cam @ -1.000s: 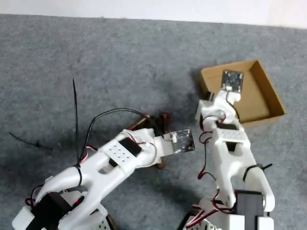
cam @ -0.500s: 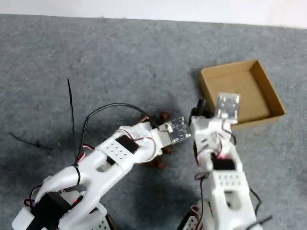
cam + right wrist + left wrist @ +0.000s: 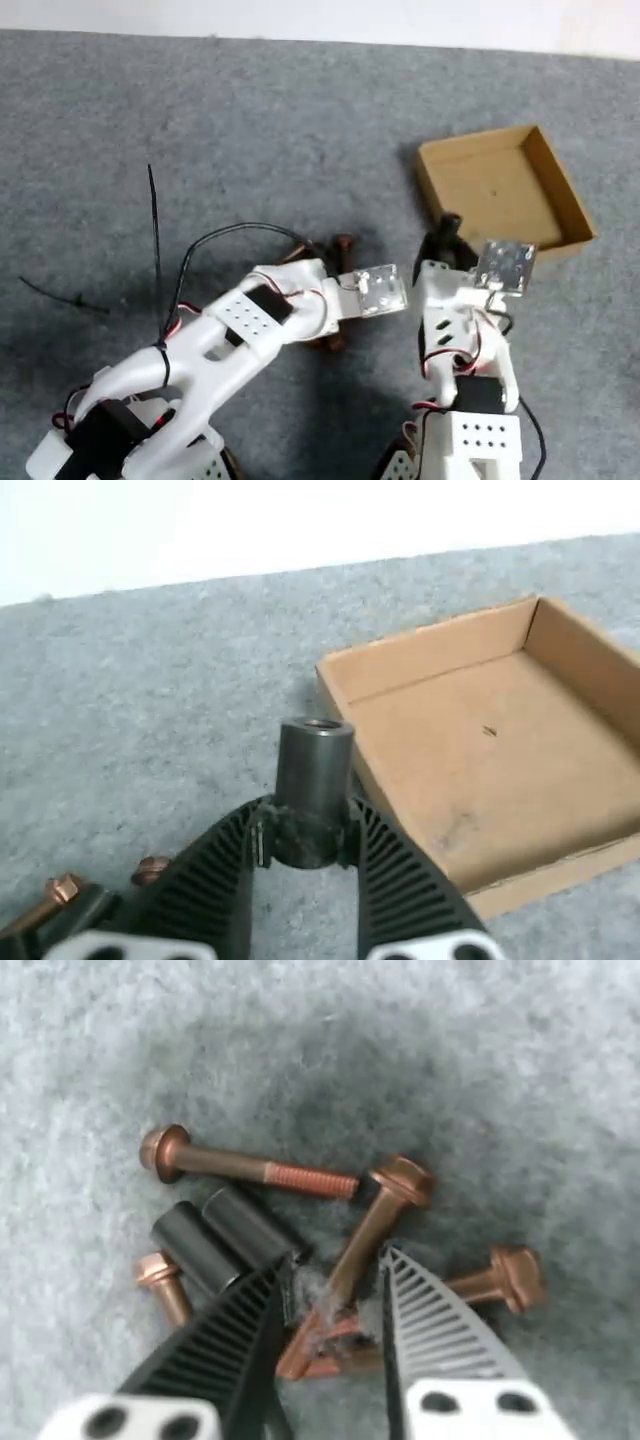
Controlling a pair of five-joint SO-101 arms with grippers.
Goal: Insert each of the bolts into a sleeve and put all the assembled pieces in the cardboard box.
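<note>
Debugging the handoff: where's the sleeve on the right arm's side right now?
The sleeve stands upright, clamped in the right gripper. In the high view it sits over the carpet, just outside the cardboard box at its near-left corner.

bright, even light from above — soft shadow darkens the carpet (image 3: 520,1060) around the bolts (image 3: 230,1164).

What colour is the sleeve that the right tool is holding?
Dark grey, almost black; the sleeve shows best in the right wrist view.
</note>
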